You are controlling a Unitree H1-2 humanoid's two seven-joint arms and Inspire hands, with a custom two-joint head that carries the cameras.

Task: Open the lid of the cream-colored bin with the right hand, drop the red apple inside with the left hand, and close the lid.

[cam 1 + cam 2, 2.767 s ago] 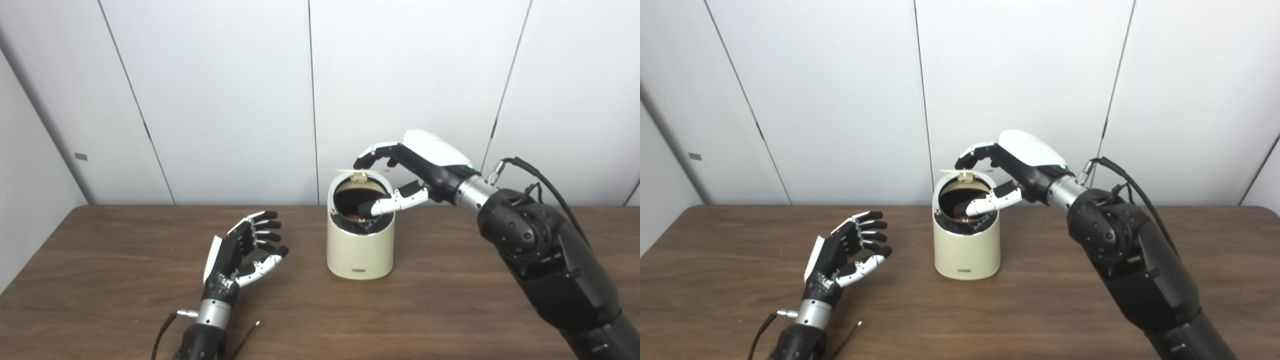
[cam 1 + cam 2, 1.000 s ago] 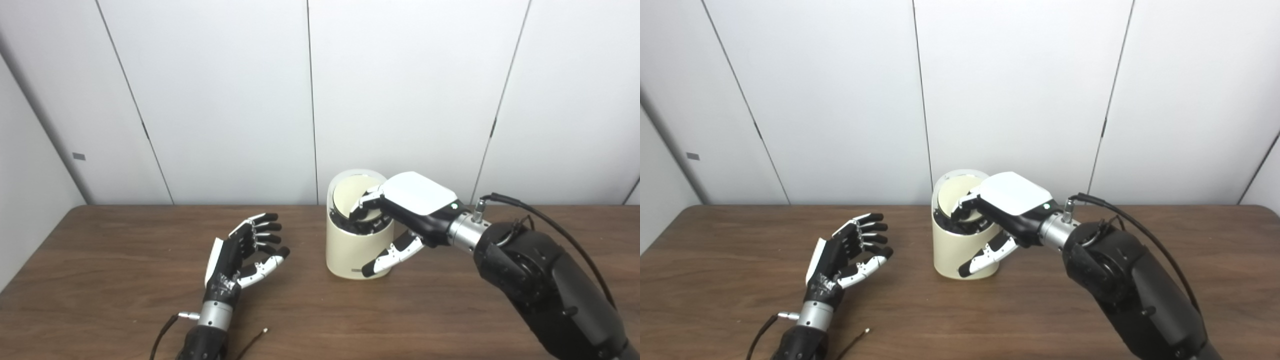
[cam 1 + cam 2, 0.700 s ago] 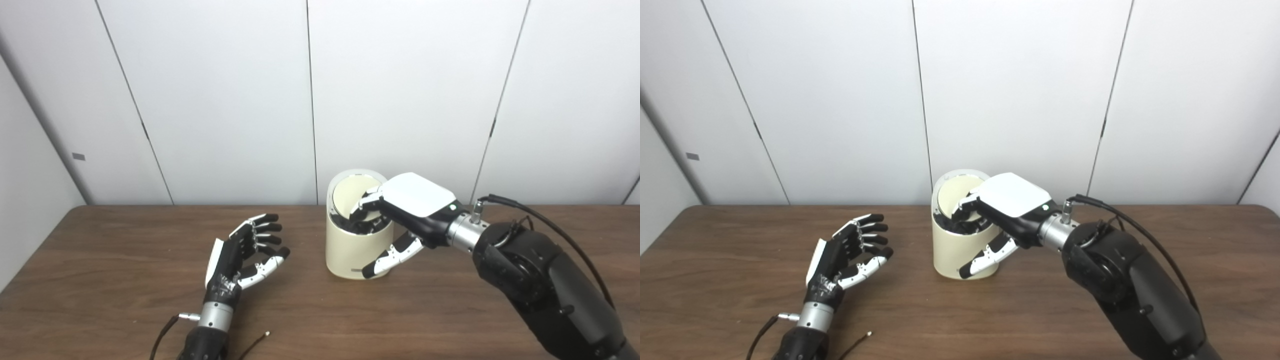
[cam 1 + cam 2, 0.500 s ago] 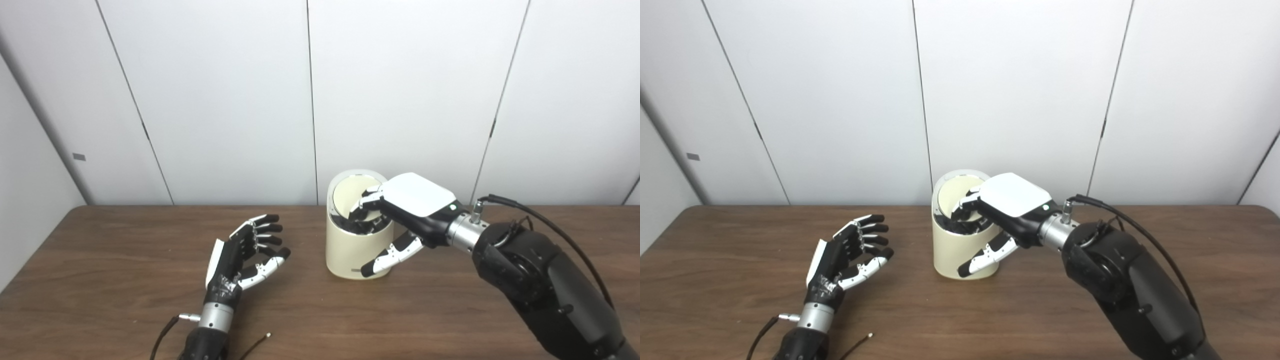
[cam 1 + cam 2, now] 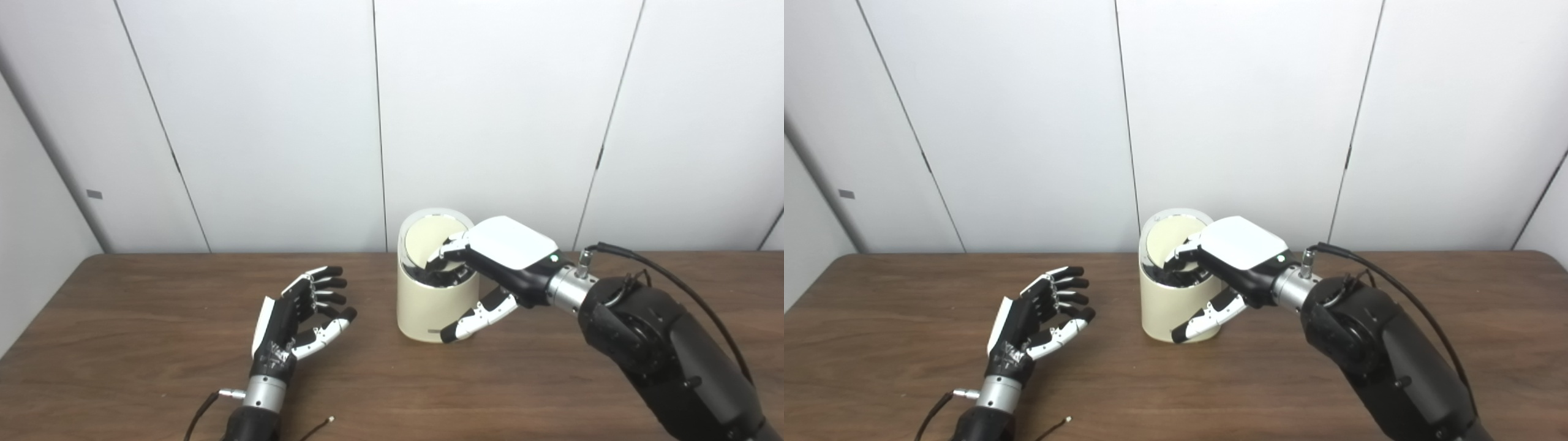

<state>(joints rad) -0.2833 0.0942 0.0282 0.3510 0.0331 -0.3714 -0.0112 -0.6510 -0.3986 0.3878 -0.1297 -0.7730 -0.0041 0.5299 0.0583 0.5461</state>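
The cream-colored bin stands upright at mid-table. Its round lid lies down inside the rim, tilted toward me, with a dark gap below it. My right hand rests over the bin's top right; its fingertips touch the lid and the thumb hangs down in front of the bin wall, gripping nothing. To the left of the bin, apart from it, my left hand hovers partly open and empty with the palm toward the bin. No red apple shows in either view.
The brown wooden table ends at white wall panels right behind the bin. A thin loose wire lies by my left wrist. A black cable loops over my right forearm.
Since 2.8 s ago the lid has come down from raised to lying in the opening, and my right hand dropped with it. Over the last second almost nothing moved; the camera shifted slightly.
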